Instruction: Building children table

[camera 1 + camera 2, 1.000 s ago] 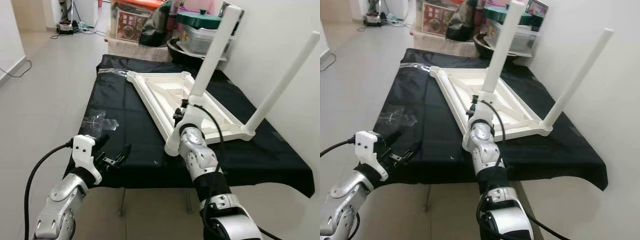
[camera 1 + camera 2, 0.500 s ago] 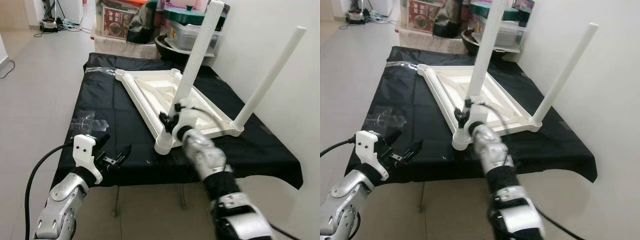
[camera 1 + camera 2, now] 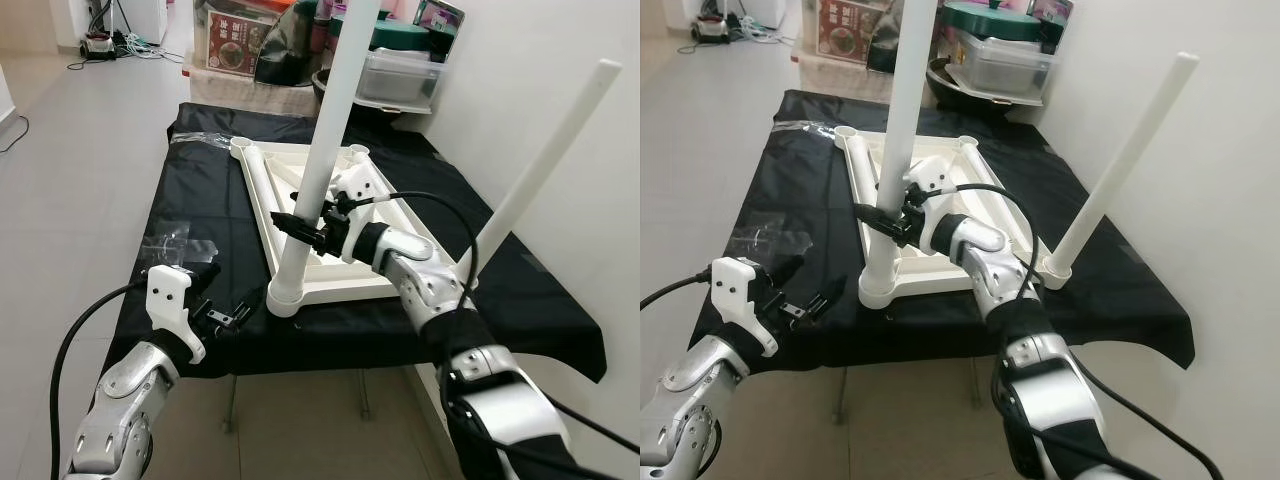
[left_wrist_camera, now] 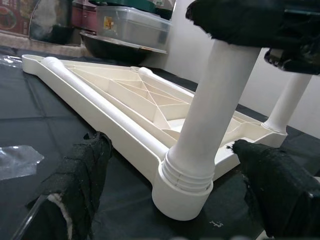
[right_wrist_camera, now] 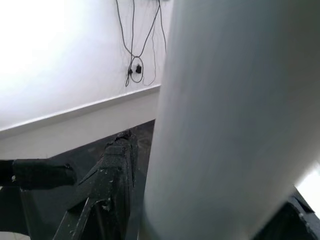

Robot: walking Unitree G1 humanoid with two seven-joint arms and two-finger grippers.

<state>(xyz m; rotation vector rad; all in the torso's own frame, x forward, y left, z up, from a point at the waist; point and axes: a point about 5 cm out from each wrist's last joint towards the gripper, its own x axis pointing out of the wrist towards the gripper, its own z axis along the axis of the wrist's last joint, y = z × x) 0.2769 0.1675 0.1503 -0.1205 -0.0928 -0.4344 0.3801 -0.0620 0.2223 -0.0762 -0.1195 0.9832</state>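
Note:
An upturned white table top (image 3: 345, 215) lies on a black-covered table (image 3: 200, 200). Two white legs stand up from it: one at the near left corner (image 3: 312, 190), another at the near right corner (image 3: 545, 165). My right gripper (image 3: 300, 226) is shut on the near left leg, a little above its socket (image 3: 286, 297). In the right wrist view that leg (image 5: 225, 115) sits between the black fingers (image 5: 107, 190). My left gripper (image 3: 226, 316) hovers open at the table's front edge, just left of that socket. Through its fingers (image 4: 80, 180) I see the leg base (image 4: 187, 185).
A crumpled clear plastic wrap (image 3: 172, 245) lies on the cloth at the left. Boxes and lidded containers (image 3: 400, 65) crowd the far end. A white wall (image 3: 520, 60) runs close along the right side. Open tiled floor (image 3: 80, 160) lies to the left.
The table top has turned on the cloth, its near corner and gripped leg shifting left. My right arm now reaches across from the right. The left gripper has hardly moved.

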